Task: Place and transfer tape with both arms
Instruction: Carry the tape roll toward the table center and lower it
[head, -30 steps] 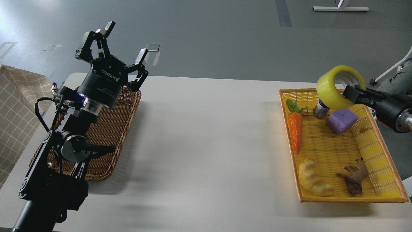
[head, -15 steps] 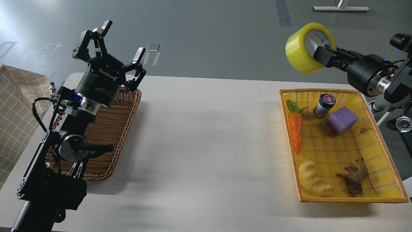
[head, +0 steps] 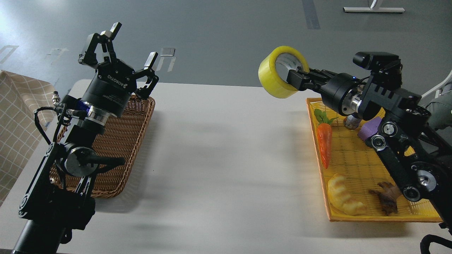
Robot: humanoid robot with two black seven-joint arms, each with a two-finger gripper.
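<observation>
Mid-task. The right gripper (head: 295, 78), at upper right of centre, pinches the wall of the tape (head: 279, 77), held in the air clear of the yellow basket (head: 353, 216) at right. The left gripper (head: 123, 53), upper left, stands with fingers spread wide and empty above the brown wicker basket (head: 120, 155). Handover and placement are yet to be done.

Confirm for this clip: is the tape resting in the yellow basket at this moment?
No, the tape is held in the air by the right gripper, left of the yellow basket.
</observation>
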